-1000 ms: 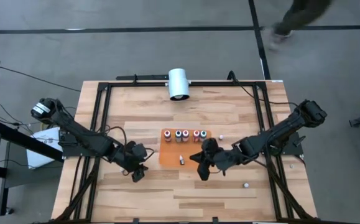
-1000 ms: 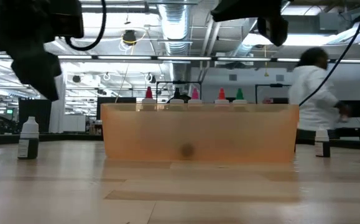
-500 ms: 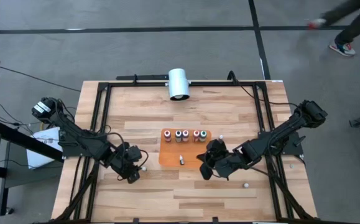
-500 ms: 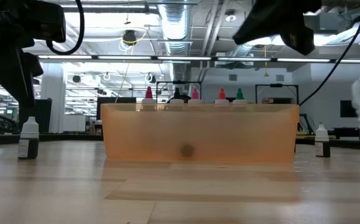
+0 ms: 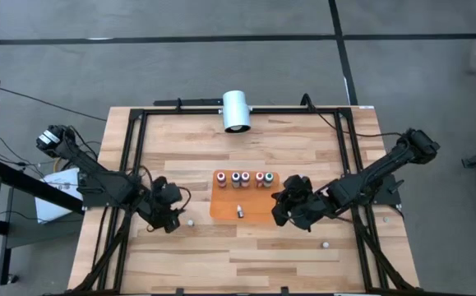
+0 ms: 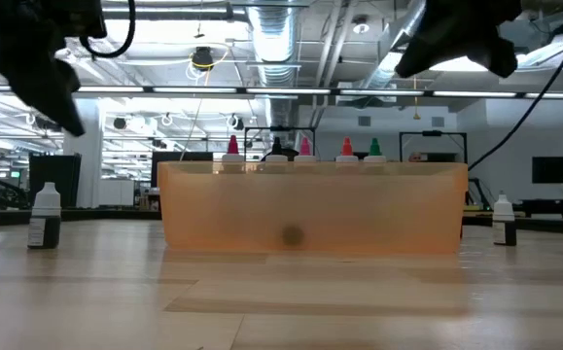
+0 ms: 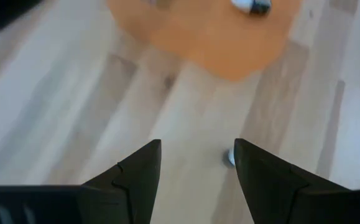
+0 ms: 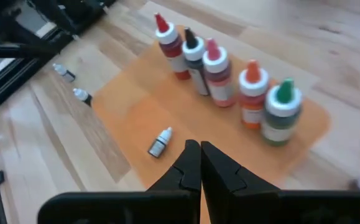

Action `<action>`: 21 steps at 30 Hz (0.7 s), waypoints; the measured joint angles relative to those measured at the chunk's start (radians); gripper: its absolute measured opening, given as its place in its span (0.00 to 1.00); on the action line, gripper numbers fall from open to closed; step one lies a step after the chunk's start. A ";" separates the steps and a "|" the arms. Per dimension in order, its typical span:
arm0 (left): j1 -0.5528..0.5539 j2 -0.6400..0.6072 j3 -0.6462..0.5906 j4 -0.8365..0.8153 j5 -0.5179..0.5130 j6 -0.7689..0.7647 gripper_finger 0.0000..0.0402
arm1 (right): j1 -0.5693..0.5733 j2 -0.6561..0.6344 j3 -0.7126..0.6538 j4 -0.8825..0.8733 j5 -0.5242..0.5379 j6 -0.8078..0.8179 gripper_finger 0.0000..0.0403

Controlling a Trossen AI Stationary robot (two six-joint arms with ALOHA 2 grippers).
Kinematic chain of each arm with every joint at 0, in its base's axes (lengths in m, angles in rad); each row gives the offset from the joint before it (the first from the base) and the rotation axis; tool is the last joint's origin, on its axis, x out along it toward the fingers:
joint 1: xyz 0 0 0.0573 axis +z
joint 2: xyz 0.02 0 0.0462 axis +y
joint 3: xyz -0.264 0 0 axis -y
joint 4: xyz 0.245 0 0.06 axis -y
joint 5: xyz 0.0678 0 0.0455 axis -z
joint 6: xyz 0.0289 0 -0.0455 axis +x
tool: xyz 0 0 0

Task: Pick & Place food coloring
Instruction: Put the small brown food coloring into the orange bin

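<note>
Several food coloring bottles (image 5: 246, 178) stand upright in a row on the far part of the orange mat (image 5: 254, 207); their red, black, pink, orange and green tops (image 8: 217, 68) show in the right wrist view. One white-capped bottle (image 8: 160, 143) lies on its side on the mat's near part. My left gripper (image 7: 198, 168) is open above bare wood left of the mat (image 5: 170, 220), and a small bottle (image 7: 229, 157) stands on the table just beyond one finger. My right gripper (image 8: 200, 163) is shut and hovers over the mat's right near corner (image 5: 281, 211).
Loose small bottles stand on the wood: one near my left gripper (image 5: 191, 221), one right of the mat (image 5: 292, 180), one toward the near right (image 5: 324, 244). A large white cylinder (image 5: 236, 111) sits at the far edge. A black frame (image 5: 131, 156) borders the table.
Both grippers have drawn back from the mat's near edge: the left one toward the table's left and slightly far, the right one toward the right and slightly far. A person crossing the floor beyond the table has left the picture.
</note>
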 joint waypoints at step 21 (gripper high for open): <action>0.164 -0.625 -0.302 0.068 -0.050 0.127 0.48 | -0.008 -0.143 0.000 -0.494 -0.102 0.168 0.00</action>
